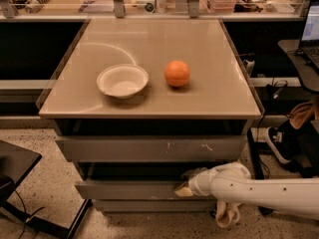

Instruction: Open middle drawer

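The wide, flat grey middle drawer point(129, 189) was second of three fronts, long from left to right. The white gripper point(183, 189) was at the drawer's top edge, near its right end. I could not tell its grip.

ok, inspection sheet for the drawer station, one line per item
Surface: beige cabinet top, two things on it.
Job's things: middle drawer, front sits forward of the lowest front, dark gap above it.
Clutter: white bowl, looks empty; orange to its right, apart from it.
Grippers: gripper at the middle drawer's top edge, right of centre; white arm comes in from the right.
Cables: dark cable on the floor, lower left; cables by the desk at right.
Surroundings: scuffed top drawer front; laptop at right; shoe on the floor.
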`<state>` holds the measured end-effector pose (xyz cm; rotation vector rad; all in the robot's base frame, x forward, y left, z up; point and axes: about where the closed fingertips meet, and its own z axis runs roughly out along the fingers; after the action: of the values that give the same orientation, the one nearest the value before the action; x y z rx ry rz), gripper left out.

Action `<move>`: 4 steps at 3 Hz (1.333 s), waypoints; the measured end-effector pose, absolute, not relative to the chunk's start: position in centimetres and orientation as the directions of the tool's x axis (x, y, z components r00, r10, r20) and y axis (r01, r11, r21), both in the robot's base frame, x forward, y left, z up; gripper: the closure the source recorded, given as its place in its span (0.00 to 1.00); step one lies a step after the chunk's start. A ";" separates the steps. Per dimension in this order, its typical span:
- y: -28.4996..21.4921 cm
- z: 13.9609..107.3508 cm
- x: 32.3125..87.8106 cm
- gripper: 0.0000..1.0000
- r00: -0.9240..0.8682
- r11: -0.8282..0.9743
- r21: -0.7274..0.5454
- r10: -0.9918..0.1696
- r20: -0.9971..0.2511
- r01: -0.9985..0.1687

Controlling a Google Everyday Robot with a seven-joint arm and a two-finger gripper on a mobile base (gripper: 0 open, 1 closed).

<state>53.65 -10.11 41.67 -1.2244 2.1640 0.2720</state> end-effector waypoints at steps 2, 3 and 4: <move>-9.9 41.4 53.6 1.00 -0.364 0.534 -0.121 -0.708 -0.605 -0.837; -9.9 41.4 52.7 1.00 -0.357 0.521 -0.117 -0.714 -0.603 -0.846; -10.7 41.5 51.7 1.00 -0.354 0.523 -0.126 -0.716 -0.601 -0.843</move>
<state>51.68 -10.73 41.50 -1.2618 2.1584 0.2717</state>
